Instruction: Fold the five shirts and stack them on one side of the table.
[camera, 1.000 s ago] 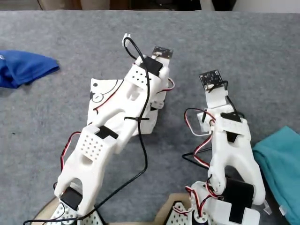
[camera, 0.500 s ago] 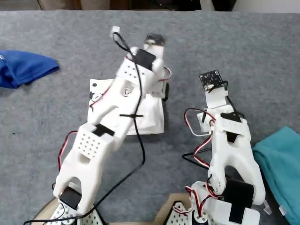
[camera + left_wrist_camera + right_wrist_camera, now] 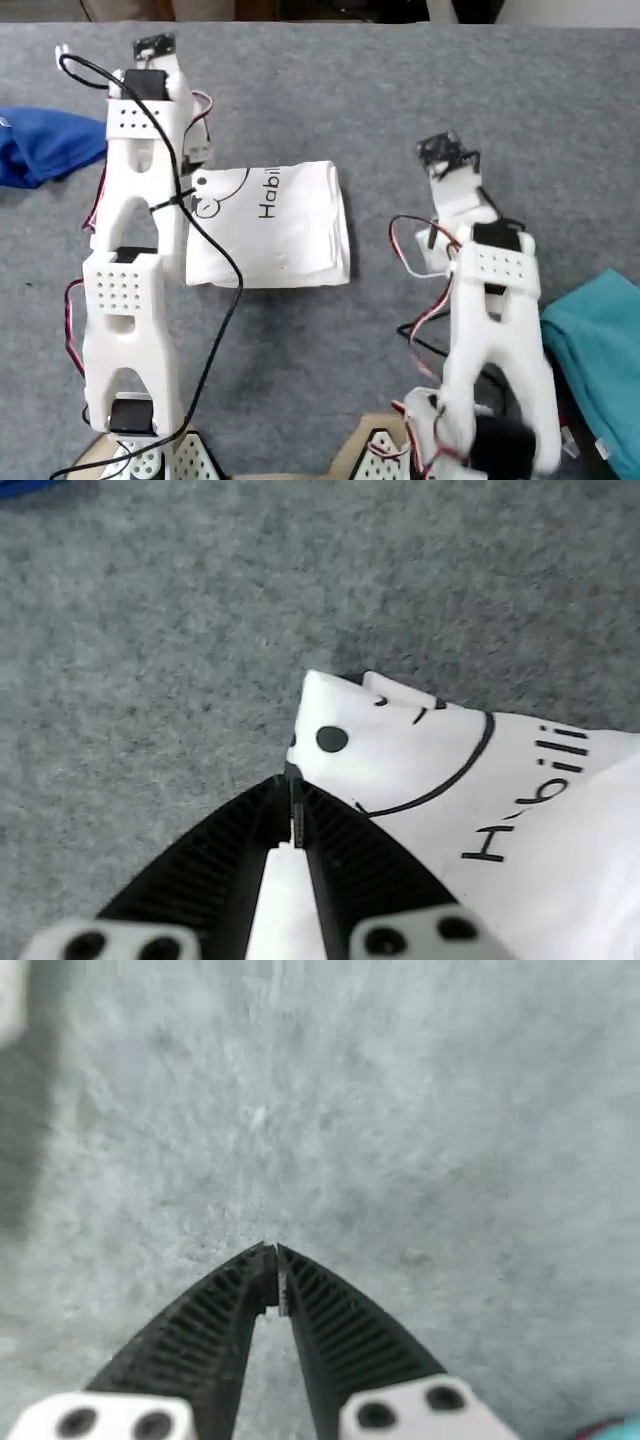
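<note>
Left jaws are shut right at the corner of the folded white shirt point(image 3: 270, 225), middle of the desk point(image 3: 400, 90); can't tell if they've pinched cloth. Right jaws shut, empty. I'd drag it sideways slowly so folds stay flat.

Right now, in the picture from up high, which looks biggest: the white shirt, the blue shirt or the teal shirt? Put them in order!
1. white shirt: biggest, all of it showing.
2. teal shirt.
3. blue shirt.
Teal and blue both run off the picture's edge, so their order is unsure.
</note>
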Motion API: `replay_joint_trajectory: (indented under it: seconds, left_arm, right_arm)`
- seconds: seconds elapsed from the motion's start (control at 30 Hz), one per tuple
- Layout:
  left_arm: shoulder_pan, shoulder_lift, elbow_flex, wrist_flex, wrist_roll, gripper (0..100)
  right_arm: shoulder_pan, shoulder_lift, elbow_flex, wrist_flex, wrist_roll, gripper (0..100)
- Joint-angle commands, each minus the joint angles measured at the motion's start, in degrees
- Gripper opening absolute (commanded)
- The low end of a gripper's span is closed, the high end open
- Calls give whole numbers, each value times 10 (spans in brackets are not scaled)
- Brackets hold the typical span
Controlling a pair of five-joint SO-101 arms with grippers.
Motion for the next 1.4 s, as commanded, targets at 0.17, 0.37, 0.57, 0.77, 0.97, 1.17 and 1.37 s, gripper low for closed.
replay_joint_trajectory:
  seconds: [0.17,0.37,0.57,0.77,0.97,1.17,1.37]
  left_arm:
    - [-7,-7,98,-131,-8,20]
    - [-7,-7,139,-197,-6,20]
    - [-13,25,178,-256,-5,20]
    - [-31,42,178,-273,-5,20]
    - [-30,43,178,-271,-7,20]
    - [-27,39,178,-269,-7,20]
    - [-26,38,178,-259,-8,20]
  right_arm:
    - [-239,-130,-87,105,-7,5]
    - [-278,-4,-155,91,-4,5]
    - [-303,131,-259,100,-7,5]
    - [-301,167,-218,100,-4,5]
    - [-299,167,-169,112,-1,5]
    - [-282,154,-151,118,25,5]
    - [-344,83,-226,200,25,5]
